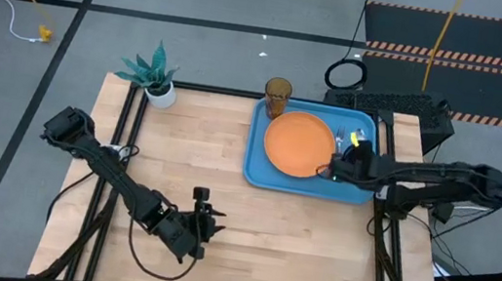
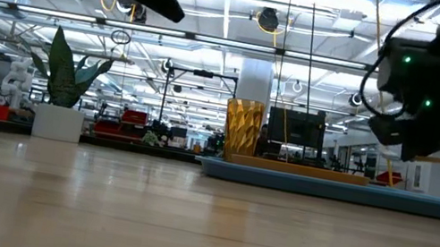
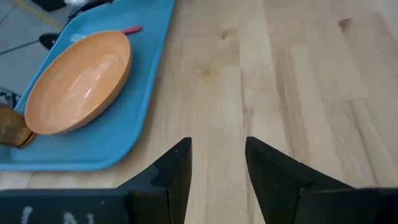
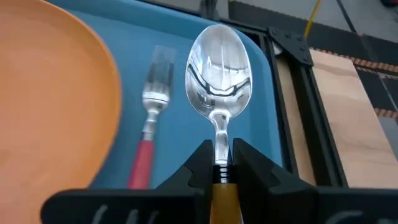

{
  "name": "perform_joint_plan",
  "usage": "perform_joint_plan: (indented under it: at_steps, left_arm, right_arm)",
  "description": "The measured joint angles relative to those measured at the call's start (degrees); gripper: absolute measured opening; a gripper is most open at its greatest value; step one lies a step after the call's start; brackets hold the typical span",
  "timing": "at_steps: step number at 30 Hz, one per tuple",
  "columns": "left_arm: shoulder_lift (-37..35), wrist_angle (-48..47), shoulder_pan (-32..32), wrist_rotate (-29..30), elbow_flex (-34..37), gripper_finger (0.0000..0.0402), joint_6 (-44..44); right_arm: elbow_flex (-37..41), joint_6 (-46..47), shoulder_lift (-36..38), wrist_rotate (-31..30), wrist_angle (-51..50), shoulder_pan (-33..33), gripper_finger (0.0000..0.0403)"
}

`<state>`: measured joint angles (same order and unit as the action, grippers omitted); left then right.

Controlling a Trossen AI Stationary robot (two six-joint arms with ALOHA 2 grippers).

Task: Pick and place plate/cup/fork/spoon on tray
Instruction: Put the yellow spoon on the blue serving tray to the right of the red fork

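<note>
From my station both arms read as dark, near-black linkages of chunky jointed segments. The left arm has a thin black cable looping off its forearm, and its hand ends in two blunt, wedge-shaped black fingers with matte faces. The right arm is the same dark build, with black cabling trailing from its base end. Small green indicator lights glow on the right wrist housing. The right hand shows two tapered black fingers on a flat black crossbar bearing faint pale markings.
</note>
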<state>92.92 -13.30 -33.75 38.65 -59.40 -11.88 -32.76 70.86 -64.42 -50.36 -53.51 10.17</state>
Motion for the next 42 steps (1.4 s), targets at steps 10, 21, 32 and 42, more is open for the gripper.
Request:
perform_joint_plan:
  at_steps: [10,21,32,42]
  left_arm:
    - [0.0,1.3,0.0,-0.2,0.0,0.0154,1.7]
    - [0.0,1.2,0.0,-0.2,0.0,0.0154,2.7]
    - [0.0,1.1,0.0,-0.2,0.0,0.0154,3.2]
    - [0.0,1.1,0.0,-0.2,0.0,0.0154,2.8]
  right_arm:
    - [6.9,-19.3,0.2,7.2,21.9,13.8,0.0033]
    - [11.6,-23.7,0.2,11.4,31.7,20.3,0.0035]
    - [13.3,-24.8,0.2,13.2,35.6,22.5,0.0037]
    - [13.3,-23.6,0.2,13.1,35.6,22.5,0.0073]
